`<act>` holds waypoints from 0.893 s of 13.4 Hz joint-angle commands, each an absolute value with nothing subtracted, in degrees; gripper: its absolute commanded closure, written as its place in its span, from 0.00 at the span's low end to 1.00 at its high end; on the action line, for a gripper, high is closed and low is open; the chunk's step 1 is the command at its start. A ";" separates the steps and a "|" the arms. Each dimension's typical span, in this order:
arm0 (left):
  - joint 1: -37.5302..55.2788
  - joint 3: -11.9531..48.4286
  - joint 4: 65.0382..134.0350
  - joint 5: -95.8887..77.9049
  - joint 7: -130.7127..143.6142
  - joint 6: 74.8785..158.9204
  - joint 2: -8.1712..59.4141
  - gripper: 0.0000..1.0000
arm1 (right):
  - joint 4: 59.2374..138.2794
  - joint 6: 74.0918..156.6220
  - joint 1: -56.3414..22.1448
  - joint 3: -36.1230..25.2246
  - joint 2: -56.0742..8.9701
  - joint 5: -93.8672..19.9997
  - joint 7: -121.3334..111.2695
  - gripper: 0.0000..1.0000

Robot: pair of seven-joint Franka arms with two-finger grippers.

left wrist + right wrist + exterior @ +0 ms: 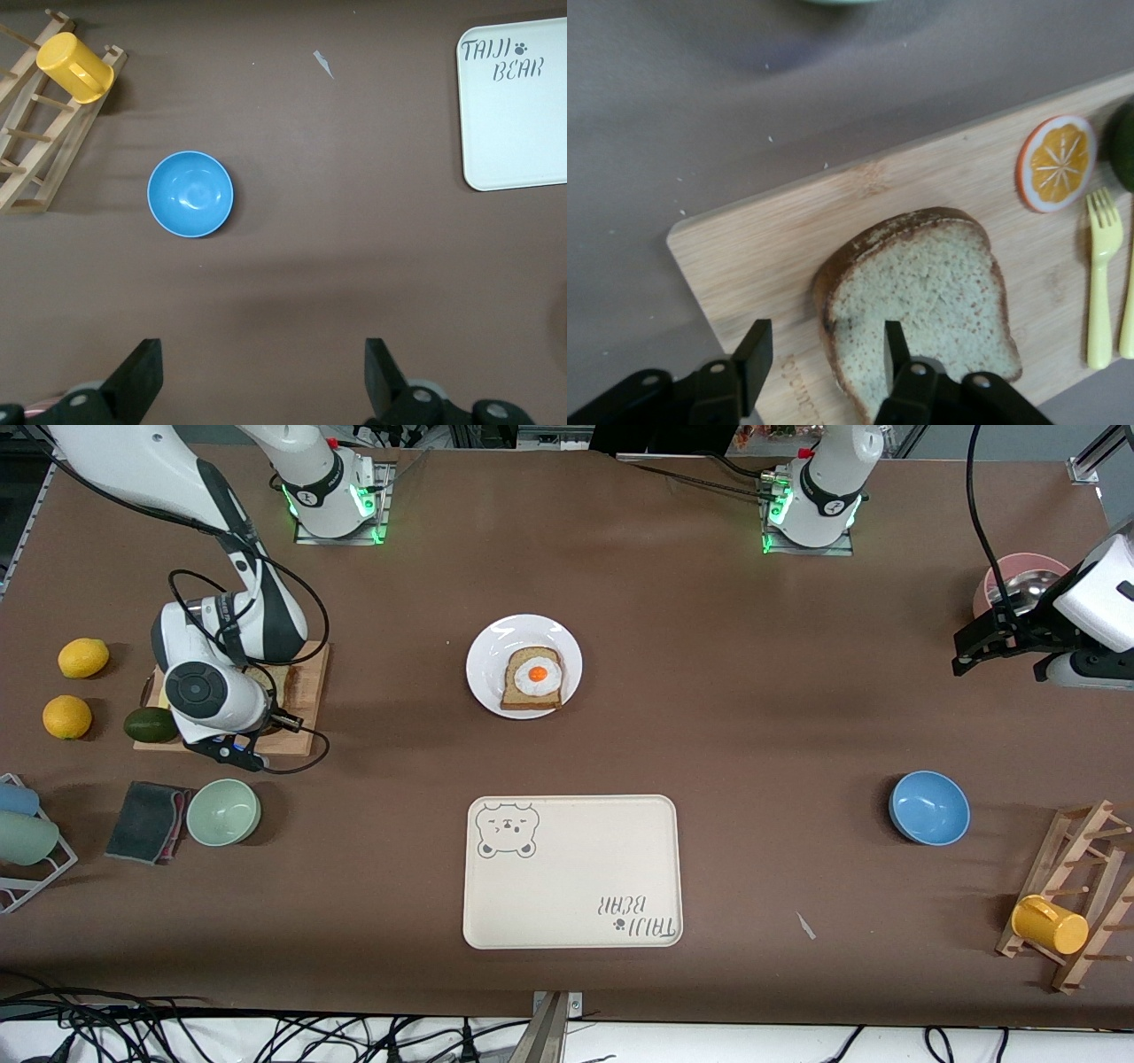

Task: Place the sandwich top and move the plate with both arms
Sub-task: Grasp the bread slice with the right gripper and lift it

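From the front, the plate [524,665] sits mid-worktop carrying egg-topped bread [532,678], while the right claw [232,749] is low over the cutting board [301,708] and the left claw [974,651] hangs beside a pink bowl [1019,577]. The left wrist view shows the left claw [261,376] spread wide over bare worktop near a blue bowl [190,194]. In the right wrist view, the right claw [826,354] is open, one finger over the crust edge of the sandwich top [921,305], which lies flat on the cutting board [771,257] near an orange slice [1056,163].
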State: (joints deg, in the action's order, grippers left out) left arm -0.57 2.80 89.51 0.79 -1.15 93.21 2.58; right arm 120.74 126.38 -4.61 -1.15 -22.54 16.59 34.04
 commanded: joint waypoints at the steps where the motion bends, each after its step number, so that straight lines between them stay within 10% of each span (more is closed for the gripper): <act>1: -0.35 2.81 88.86 -0.70 -0.70 92.81 2.64 0.00 | 121.55 127.44 -4.31 -1.14 -22.76 18.10 35.51 0.46; 4: -0.44 3.16 88.68 -0.62 -0.70 92.81 2.55 0.00 | 121.55 127.44 -4.13 -1.23 -23.64 18.11 35.60 0.57; 8: -0.44 3.16 88.77 -0.79 -0.62 92.90 2.90 0.00 | 121.38 127.44 -3.78 -1.23 -24.34 18.10 35.60 0.95; 12: -0.53 3.08 88.68 -0.79 -0.62 92.90 2.90 0.00 | 120.59 126.74 -3.78 -1.23 -24.09 18.02 35.51 1.00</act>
State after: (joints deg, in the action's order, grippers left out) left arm -0.56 3.22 89.51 0.79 -1.08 93.21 2.70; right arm 120.68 126.56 -4.30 -1.62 -24.16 16.73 34.21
